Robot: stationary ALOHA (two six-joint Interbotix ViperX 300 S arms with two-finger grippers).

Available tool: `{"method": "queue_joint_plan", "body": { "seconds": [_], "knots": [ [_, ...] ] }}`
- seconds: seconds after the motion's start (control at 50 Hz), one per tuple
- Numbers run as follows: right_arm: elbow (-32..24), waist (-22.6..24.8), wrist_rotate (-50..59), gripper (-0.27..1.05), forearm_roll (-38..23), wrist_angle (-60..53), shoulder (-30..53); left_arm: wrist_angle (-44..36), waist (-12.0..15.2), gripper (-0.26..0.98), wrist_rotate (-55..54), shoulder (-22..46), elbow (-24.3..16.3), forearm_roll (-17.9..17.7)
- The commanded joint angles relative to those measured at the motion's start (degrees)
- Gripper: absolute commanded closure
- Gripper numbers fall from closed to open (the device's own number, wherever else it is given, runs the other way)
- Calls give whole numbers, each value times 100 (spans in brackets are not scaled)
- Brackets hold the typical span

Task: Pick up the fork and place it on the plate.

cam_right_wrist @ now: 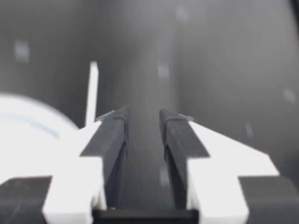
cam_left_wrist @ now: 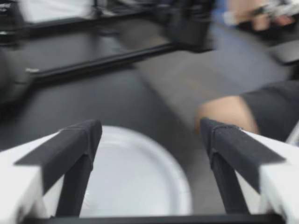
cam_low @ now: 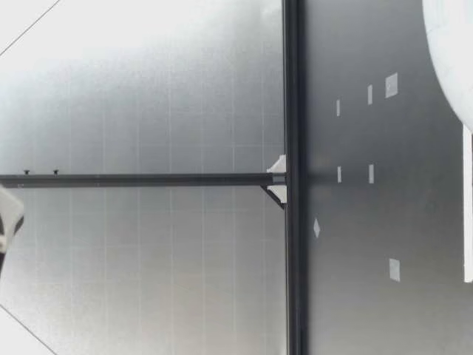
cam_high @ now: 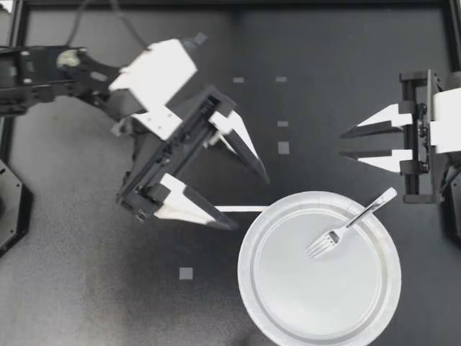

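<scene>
Both claws empty: my left claw (cam_high: 251,203) spread wide, my right claw (cam_high: 342,144) narrow (fork (cam_high: 349,225) lies on the plate (cam_high: 245,270)).

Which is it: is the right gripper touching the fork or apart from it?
Apart. The top view shows bare table between my right gripper and the fork, which lies on the plate.

Even overhead light is washing the dark worktop (cam_high: 86,288) grey in the top view, while the plate (cam_high: 251,288) is glaring white. The low view's backdrop (cam_low: 148,89) is blowing out into pale haze. Both wrist views are smearing with blur, everything beyond the near foreground sitting out of focus.
</scene>
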Motion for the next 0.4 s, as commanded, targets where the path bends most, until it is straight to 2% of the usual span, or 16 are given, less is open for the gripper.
{"method": "queue_joint_plan", "body": {
  "seconds": [0.0, 0.14, 0.3, 0.38],
  "knots": [
    [-132, 105, 176, 39, 26, -457, -70, -659, 18, -4, 369, -360, 229, 0],
    [123, 167, 677, 39, 26, -1433, -35, -1529, -70, -4, 1046, -563, 773, -105],
    [483, 167, 1151, 39, 18, -2479, 246, -1714, -149, -4, 1222, -519, 1055, -536],
    [492, 167, 1257, 39, 18, -2777, 492, -1714, -158, -4, 1292, -510, 1187, -729]
  ]
}}
